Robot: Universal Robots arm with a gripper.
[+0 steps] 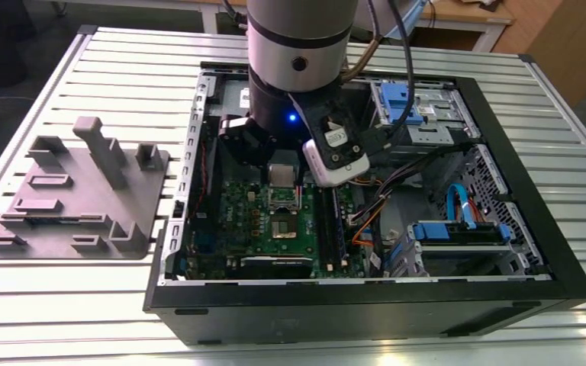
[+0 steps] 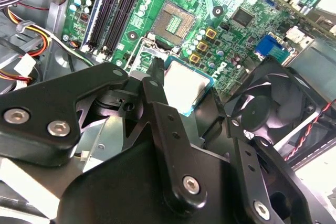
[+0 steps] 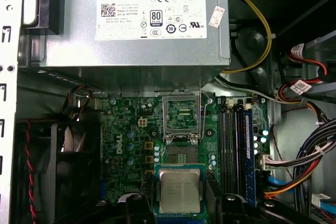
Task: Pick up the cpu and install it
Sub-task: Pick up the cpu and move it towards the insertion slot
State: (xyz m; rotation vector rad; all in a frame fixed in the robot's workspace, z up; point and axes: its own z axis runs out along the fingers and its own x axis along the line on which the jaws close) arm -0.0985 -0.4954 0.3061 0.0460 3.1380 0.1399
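Observation:
My gripper [image 3: 179, 205] is shut on the cpu [image 3: 179, 191], a small square chip with a silvery metal top, held flat between the two black fingers [image 3: 140, 206]. In the second wrist view the cpu [image 2: 185, 83] hangs a little above the green motherboard [image 2: 236, 51], just beside the open socket [image 2: 173, 22]. In the first wrist view the socket [image 3: 181, 154] lies bare, its metal load frame [image 3: 182, 114] flipped up behind it. In the exterior view the arm reaches down into the open computer case, with the cpu [image 1: 283, 177] over the motherboard [image 1: 262, 229].
A grey power supply [image 3: 136, 24] sits beyond the socket. A black fan [image 2: 262, 111] stands close to one finger. Memory slots [image 3: 236, 145] and cable bundles [image 3: 310, 166] flank the socket. Outside the black case [image 1: 375, 309], a grey fixture block [image 1: 74, 194] rests on the slatted table.

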